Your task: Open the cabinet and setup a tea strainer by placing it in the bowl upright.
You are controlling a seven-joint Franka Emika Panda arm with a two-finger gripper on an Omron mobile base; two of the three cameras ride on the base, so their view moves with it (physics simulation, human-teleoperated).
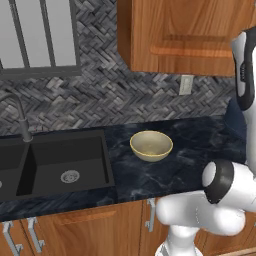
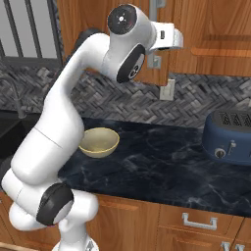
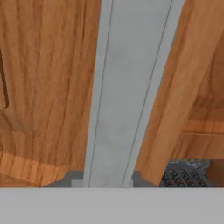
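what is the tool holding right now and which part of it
The tool is shut on the cabinet door's handle, the long vertical silver bar, gripping it partway along its length.

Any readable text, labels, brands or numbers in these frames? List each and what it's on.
None readable.
toaster: front knob and lever, no legible marking.
wall outlet: blank plate.
cabinet and its handle: no text.
bowl: plain.
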